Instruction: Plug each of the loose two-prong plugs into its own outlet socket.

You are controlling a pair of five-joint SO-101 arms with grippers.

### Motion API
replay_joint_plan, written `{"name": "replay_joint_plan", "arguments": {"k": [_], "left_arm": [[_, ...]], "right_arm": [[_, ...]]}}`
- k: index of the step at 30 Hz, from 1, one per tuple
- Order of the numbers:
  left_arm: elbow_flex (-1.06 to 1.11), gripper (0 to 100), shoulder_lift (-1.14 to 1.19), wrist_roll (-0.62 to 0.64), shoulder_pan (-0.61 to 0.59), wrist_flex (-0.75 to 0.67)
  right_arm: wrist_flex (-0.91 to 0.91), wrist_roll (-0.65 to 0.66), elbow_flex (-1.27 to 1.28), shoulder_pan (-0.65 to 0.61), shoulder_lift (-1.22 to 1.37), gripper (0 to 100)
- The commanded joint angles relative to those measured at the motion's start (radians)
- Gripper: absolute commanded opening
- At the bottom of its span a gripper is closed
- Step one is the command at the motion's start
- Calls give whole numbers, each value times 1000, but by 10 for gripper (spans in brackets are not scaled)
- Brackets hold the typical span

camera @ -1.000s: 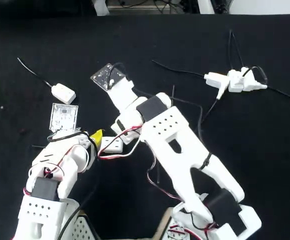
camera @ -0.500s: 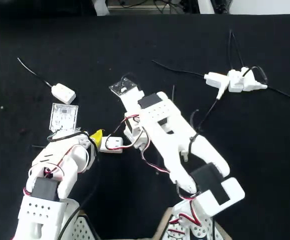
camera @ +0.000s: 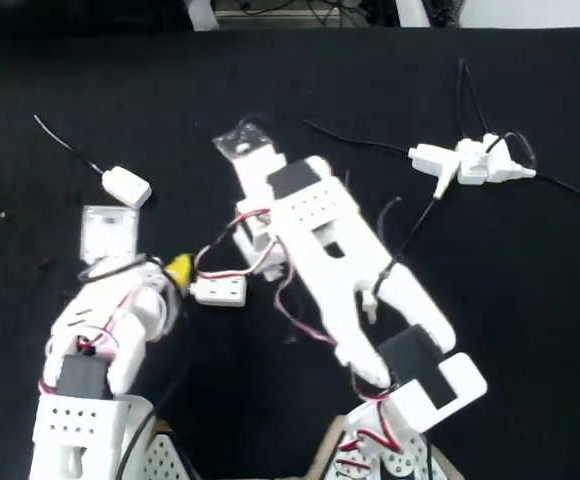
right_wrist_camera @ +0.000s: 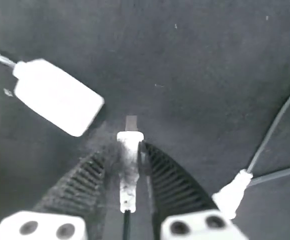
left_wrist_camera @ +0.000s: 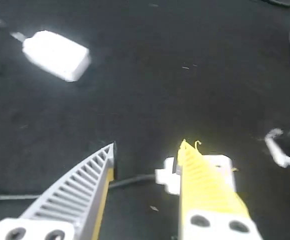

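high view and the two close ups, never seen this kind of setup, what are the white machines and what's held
The white machines are two robot arms, the left arm and the right arm, at a black table. The high view comes from a fixed camera above; each close-up comes from a camera on one arm's wrist, looking along its gripper. The left gripper is open, one finger white and one yellow; a white corded piece lies beside the yellow one, not gripped. The right gripper is shut on a small white plug, its metal prong poking out past the fingertips. Also on the table: a white block on a thin cord, and farther off a cluster of white plug parts.
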Motion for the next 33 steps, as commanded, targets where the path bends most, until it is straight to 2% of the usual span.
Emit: {"name": "replay_joint_plan", "arguments": {"k": [1, 6, 11, 15, 27, 33], "left_arm": [[-2, 207, -3, -5, -154, 20], [-25, 207, -9, -2, -271, 149], [-2, 206, -11, -2, -285, 167], [2, 206, -11, 0, -285, 167], [2, 206, -11, -5, -285, 169], [2, 206, -11, -5, -285, 167]], "right_arm": [[58, -61, -117, -91, 13, 11], [132, -98, -232, -164, 91, 11], [250, -241, -360, -163, 199, 11], [311, -270, -438, -163, 266, 11], [278, -440, -475, -164, 298, 12], [272, -459, -458, -167, 298, 12]]}}
